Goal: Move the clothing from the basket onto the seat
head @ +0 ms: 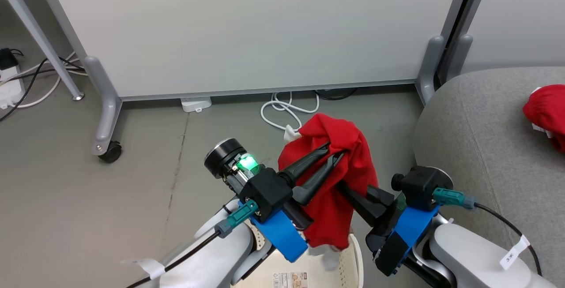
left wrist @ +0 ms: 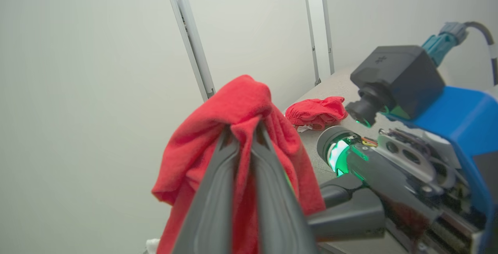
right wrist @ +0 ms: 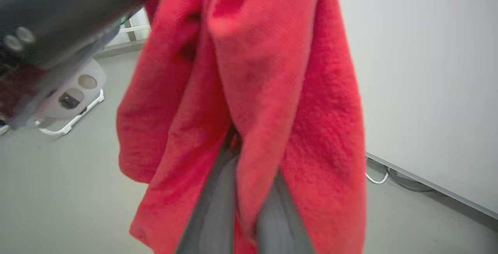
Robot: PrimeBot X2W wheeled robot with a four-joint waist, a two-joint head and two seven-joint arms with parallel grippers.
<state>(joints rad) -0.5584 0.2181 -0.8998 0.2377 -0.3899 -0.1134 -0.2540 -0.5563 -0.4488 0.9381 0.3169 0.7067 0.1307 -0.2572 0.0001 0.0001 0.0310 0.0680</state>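
Head view: bare grey floor (head: 88, 200) lies open on the left, bounded by the smooth wheeled partition (head: 247, 32). At centre the left claw (head: 334, 152) pinches the soft, rumpled red garment (head: 357, 164) above the perforated cream basket (head: 355, 261). The right claw (right wrist: 239, 176), its tips buried in the folds, is closed on the same cloth, and farther right a second red garment (head: 547, 111) lies bunched on the rounded grey fabric sofa (head: 476, 147).

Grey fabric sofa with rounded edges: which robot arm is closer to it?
Right. The right gripper is next to the grey fabric sofa; the left gripper is farther away, beyond the held red fabric garment.
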